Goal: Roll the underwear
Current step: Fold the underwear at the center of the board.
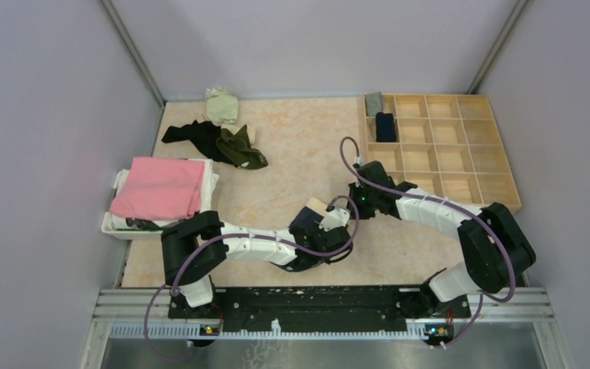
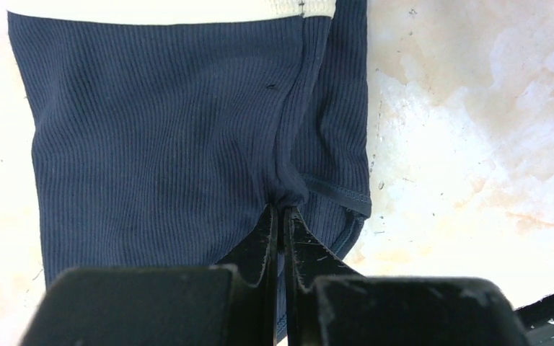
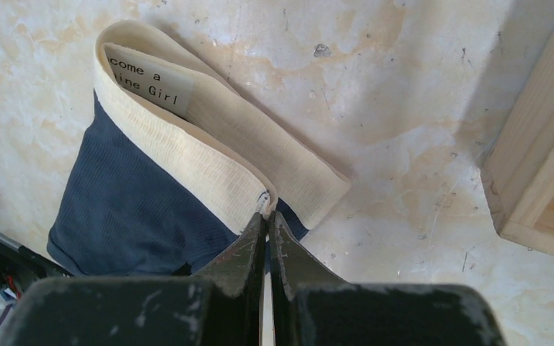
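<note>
A navy underwear (image 2: 166, 144) with a beige waistband (image 3: 209, 151) is stretched between my two grippers near the middle of the table. In the left wrist view my left gripper (image 2: 283, 207) is shut on a pinch of its navy fabric at the lower edge. My right gripper (image 3: 265, 210) is shut on the waistband's edge, close to a white printed label (image 3: 151, 79). From above, the arms cover most of it and only a beige and navy bit (image 1: 314, 206) shows. More underwear, dark and olive (image 1: 223, 144), lies in a heap at the back left, with a pale green piece (image 1: 221, 104) behind it.
A folded pink cloth (image 1: 160, 187) lies on a white tray (image 1: 115, 223) at the left edge. A wooden grid box (image 1: 461, 173) stands at the right, with a dark roll (image 1: 385, 127) and a grey one (image 1: 373, 104) in its far-left cells. Its corner (image 3: 541, 166) is near my right gripper.
</note>
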`<state>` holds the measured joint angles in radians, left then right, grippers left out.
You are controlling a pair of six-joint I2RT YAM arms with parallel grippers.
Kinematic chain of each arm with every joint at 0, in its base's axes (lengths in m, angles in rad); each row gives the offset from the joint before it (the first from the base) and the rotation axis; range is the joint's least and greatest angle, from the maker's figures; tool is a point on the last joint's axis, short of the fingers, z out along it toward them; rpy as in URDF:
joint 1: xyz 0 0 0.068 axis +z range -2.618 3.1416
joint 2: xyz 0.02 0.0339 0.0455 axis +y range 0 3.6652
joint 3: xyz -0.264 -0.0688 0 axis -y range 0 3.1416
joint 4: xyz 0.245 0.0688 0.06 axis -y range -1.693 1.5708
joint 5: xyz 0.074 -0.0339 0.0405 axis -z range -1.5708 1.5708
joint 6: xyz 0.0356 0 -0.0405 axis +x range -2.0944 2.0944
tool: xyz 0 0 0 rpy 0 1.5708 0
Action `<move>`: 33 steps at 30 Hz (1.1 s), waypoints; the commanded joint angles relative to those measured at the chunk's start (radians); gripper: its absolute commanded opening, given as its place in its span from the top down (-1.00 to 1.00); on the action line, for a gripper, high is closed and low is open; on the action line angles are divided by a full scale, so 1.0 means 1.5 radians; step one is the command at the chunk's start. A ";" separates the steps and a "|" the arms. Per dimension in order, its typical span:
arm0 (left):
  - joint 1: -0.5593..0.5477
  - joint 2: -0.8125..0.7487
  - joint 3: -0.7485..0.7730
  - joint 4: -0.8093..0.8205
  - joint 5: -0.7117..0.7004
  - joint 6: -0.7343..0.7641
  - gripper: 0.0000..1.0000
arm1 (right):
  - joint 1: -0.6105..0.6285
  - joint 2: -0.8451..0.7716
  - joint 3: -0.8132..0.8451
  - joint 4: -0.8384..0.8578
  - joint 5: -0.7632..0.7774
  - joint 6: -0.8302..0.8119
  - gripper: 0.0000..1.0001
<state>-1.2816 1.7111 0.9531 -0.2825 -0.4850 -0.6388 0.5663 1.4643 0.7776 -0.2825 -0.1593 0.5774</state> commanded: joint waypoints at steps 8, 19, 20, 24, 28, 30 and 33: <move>-0.004 0.015 -0.006 0.023 0.007 -0.011 1.00 | -0.003 -0.005 -0.026 0.002 0.031 0.002 1.00; -0.004 0.020 -0.003 0.017 0.005 -0.010 1.00 | -0.003 0.020 -0.026 -0.004 0.070 -0.006 1.00; -0.004 0.020 -0.003 0.017 0.004 -0.009 1.00 | -0.003 0.022 -0.027 -0.004 0.071 -0.006 1.00; -0.004 0.017 0.009 0.006 0.002 -0.006 1.00 | -0.003 0.039 -0.032 0.003 0.068 -0.007 1.00; -0.005 -0.017 0.028 -0.009 0.004 0.011 1.00 | -0.003 0.055 -0.041 0.014 0.063 -0.007 1.00; -0.005 -0.038 0.037 -0.009 0.008 0.025 1.00 | -0.003 0.061 -0.044 0.021 0.060 -0.006 1.00; -0.005 -0.059 0.052 -0.010 0.025 0.047 1.00 | -0.003 0.071 -0.049 0.029 0.054 -0.004 1.00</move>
<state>-1.2831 1.7020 0.9710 -0.3004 -0.4694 -0.6178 0.5663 1.5219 0.7441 -0.2440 -0.0986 0.5797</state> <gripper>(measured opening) 0.053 0.006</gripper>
